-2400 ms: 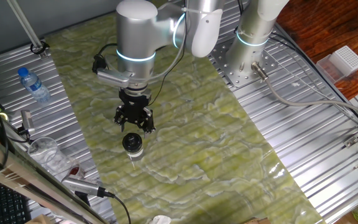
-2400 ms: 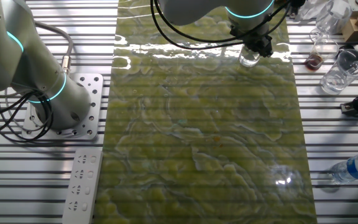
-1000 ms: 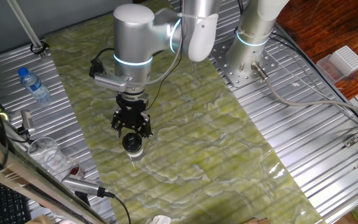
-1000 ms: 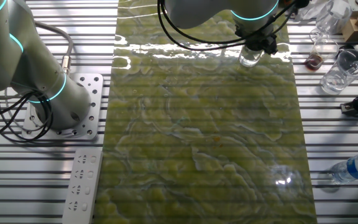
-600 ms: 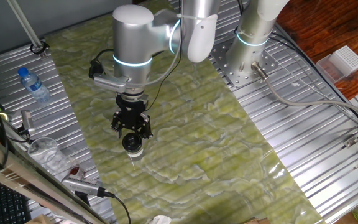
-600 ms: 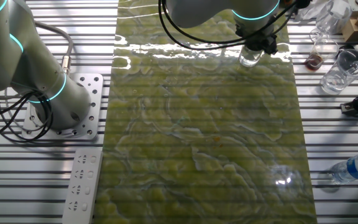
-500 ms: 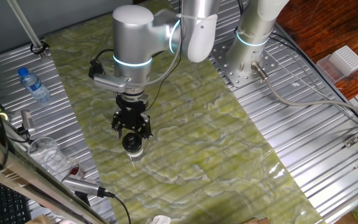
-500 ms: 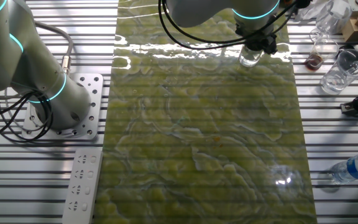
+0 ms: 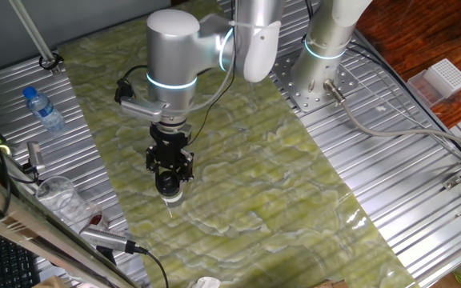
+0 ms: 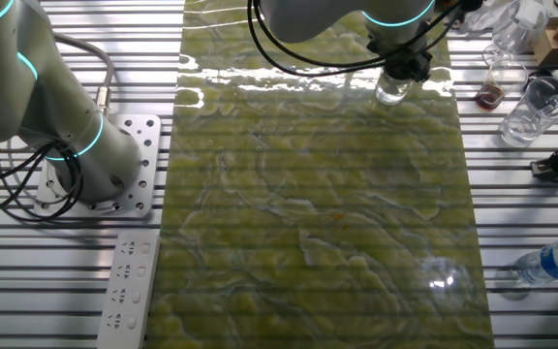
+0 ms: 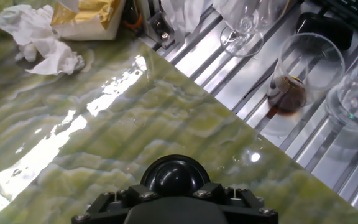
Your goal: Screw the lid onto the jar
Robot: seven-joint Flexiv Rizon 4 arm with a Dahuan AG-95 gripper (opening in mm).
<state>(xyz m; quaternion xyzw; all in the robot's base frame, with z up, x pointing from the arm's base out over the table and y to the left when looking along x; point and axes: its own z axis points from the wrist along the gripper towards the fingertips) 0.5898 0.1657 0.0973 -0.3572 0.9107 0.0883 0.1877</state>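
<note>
Gripping the lid (image 11: 174, 175), the end effector (image 9: 170, 170) is seen closed around it, on top of the jar (image 10: 391, 92) near the far right edge of the counter (image 10: 308, 223). If the cap is tilted, the threads could be crossed; the unheld jar could be spun or tipped.

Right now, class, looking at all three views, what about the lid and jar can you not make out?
- Grip on the lid: in the hand view the gripper body covers its near edge and the fingertips.
- Thread seating: the gripper hides the jar's neck in one fixed view.
- The jar: in the other fixed view only its clear base shows below the gripper, too small for detail.
</note>
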